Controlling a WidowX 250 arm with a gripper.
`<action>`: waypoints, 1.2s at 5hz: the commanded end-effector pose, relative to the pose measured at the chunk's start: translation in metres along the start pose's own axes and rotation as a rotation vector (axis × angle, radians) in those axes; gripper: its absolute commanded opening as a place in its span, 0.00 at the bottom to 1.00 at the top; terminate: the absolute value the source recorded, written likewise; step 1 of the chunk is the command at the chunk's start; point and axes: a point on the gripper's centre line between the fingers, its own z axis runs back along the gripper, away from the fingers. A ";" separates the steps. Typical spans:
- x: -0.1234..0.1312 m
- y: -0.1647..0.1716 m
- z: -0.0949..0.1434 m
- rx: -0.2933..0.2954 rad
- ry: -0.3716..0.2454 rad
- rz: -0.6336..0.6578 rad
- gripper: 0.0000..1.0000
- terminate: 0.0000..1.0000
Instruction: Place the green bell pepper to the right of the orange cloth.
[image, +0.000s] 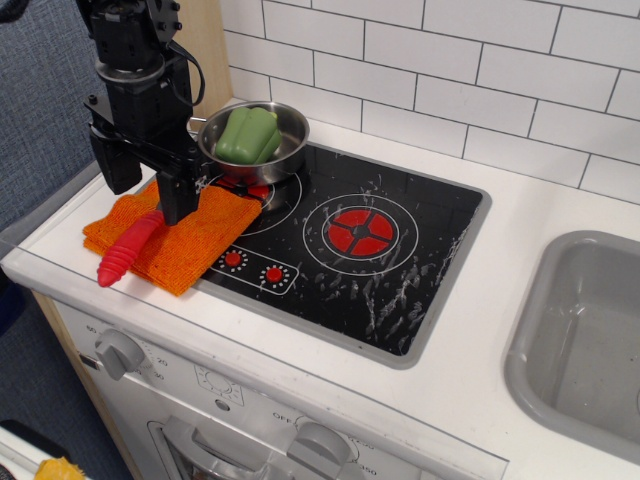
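The green bell pepper (248, 135) lies inside a small steel pot (290, 150) on the back left burner of the toy stove. The orange cloth (195, 245) lies folded on the counter's left edge, partly over the stove's front left corner. My black gripper (147, 190) hangs over the cloth's back part, left of the pot, with its two fingers (178, 200) spread apart and nothing between them. It hides part of the cloth and the pot's left rim.
A red-handled fork (128, 250) lies on the cloth, its handle pointing to the front left. The black stovetop (400, 260) has a red burner (360, 230) to the cloth's right. A grey sink (590, 340) is at far right. The tiled wall stands behind.
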 end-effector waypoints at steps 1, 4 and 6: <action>0.000 0.000 0.000 0.000 0.000 0.000 1.00 0.00; 0.087 0.015 0.026 -0.011 -0.113 0.152 1.00 0.00; 0.109 0.038 -0.001 -0.015 -0.054 0.269 1.00 0.00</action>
